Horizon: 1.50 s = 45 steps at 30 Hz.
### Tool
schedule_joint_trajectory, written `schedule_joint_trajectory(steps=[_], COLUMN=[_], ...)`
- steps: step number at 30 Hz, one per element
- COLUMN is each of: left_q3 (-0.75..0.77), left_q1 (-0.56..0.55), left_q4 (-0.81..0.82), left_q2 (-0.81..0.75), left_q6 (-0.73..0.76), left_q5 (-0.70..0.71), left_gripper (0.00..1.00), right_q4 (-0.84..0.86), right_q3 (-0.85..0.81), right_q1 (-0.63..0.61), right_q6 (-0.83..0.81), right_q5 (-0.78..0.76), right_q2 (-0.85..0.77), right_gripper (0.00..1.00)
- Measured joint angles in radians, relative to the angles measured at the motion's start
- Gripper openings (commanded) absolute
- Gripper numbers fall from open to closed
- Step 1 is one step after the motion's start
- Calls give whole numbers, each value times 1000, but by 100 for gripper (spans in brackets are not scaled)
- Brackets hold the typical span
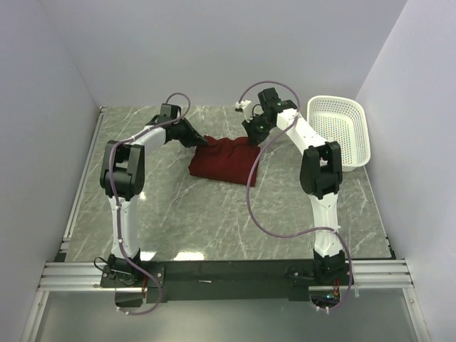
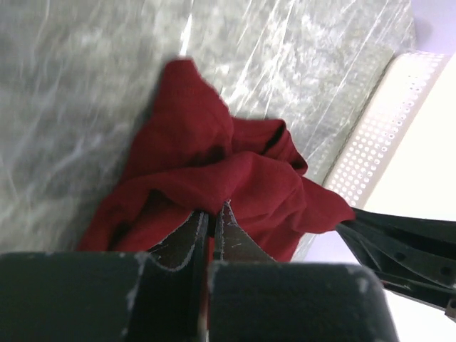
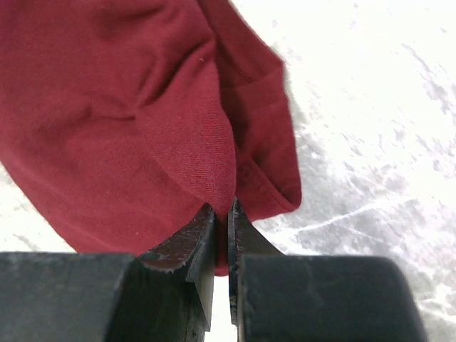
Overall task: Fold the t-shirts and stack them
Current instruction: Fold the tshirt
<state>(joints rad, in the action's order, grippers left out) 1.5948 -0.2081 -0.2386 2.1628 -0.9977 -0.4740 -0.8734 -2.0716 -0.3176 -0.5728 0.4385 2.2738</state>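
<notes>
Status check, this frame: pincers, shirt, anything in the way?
Left pincer shut on red t-shirt. Right pincer shut on it too. Shirt folded, bunched only where held, on table. White basket close beside right arm.

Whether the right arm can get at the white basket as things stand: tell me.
Probably yes. The white basket sits close beside the right arm, nothing between them. But the right gripper is shut on the red t-shirt, so it would drag the shirt along unless it lets go first.
</notes>
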Motion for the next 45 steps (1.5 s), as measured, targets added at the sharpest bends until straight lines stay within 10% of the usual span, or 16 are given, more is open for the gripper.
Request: schedule_joint_trajectory(steps=[21, 26, 28, 34, 36, 40, 45], left_q3=[204, 235, 242, 330, 333, 237, 92], left_q1=[11, 13, 13, 21, 23, 28, 25], left_q4=[-6, -14, -15, -33, -14, 40, 103], left_q2=[151, 172, 172, 174, 164, 97, -21], left_q6=[16, 12, 9, 22, 39, 93, 138], left_q5=[-42, -17, 11, 76, 92, 95, -7], left_gripper=[2, 17, 34, 54, 54, 53, 38], right_q4=[129, 185, 230, 286, 310, 348, 327], right_q3=[118, 135, 167, 243, 270, 336, 314], right_q1=[34, 34, 34, 37, 37, 39, 52], right_q6=[151, 216, 249, 309, 324, 325, 268], right_q5=[-103, -190, -242, -381, -423, -421, -128], right_q2=[-16, -17, -19, -25, -41, -118, -182], right_gripper=[3, 24, 56, 71, 72, 29, 16])
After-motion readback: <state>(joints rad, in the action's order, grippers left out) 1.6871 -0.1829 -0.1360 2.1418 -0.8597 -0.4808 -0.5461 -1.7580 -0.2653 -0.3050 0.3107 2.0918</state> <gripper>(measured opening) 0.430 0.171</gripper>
